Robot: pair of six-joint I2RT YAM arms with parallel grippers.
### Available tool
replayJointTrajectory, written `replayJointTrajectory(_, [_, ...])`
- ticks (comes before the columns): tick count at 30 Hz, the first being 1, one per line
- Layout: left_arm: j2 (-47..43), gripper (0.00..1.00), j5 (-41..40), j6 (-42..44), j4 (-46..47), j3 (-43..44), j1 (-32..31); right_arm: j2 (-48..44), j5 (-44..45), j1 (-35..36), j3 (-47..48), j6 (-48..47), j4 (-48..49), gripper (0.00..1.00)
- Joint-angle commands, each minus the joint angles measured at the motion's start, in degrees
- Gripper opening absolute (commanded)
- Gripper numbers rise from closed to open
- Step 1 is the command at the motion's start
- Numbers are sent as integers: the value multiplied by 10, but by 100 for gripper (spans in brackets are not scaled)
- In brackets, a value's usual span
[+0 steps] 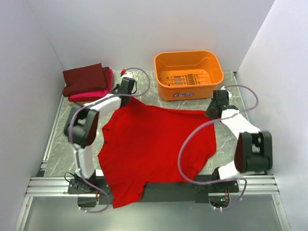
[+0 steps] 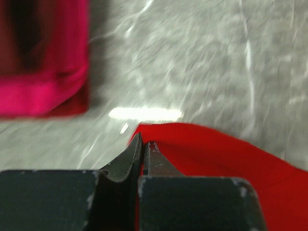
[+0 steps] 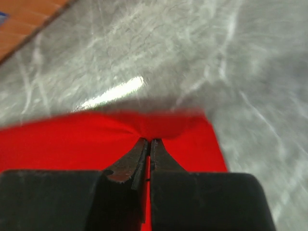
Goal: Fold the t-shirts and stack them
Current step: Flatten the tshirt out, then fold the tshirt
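Flat on the middle of the table (image 1: 57, 144): a spread-out shirt (image 1: 154, 144). At 11 o'clock from it, a pile of folded shirts (image 1: 87, 82). At 1 o'clock, a basket (image 1: 202, 92). Pinching its far corners: left gripper (image 2: 145, 143) at 11, right gripper (image 3: 148, 142) at 1.

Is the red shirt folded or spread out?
Spread out: the red shirt lies flat across the table, left gripper and right gripper pinching its far corners.

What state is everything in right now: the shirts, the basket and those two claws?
red t-shirt: unfolded, spread out, far corners pinched.
maroon t-shirt: folded, top of the stack.
pink t-shirt: folded, under the maroon one.
orange basket: upright, nothing visible inside.
left gripper: shut on the red t-shirt.
right gripper: shut on the red t-shirt.
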Motion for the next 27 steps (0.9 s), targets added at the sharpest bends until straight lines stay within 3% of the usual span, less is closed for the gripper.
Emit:
replayJointTrajectory(1, [61, 1, 8, 8, 56, 76, 6, 43, -13, -3, 50, -14, 72, 0])
replayJointTrajectory(7, [108, 1, 9, -2, 49, 125, 10, 101, -1, -9, 101, -27, 62, 0])
replayJointTrajectory(13, [67, 1, -12, -34, 23, 102, 10, 109, -24, -9, 117, -27, 43, 0])
replayJointTrajectory(27, [-95, 1, 6, -175, -70, -70, -14, 6, -47, -9, 59, -29, -44, 0])
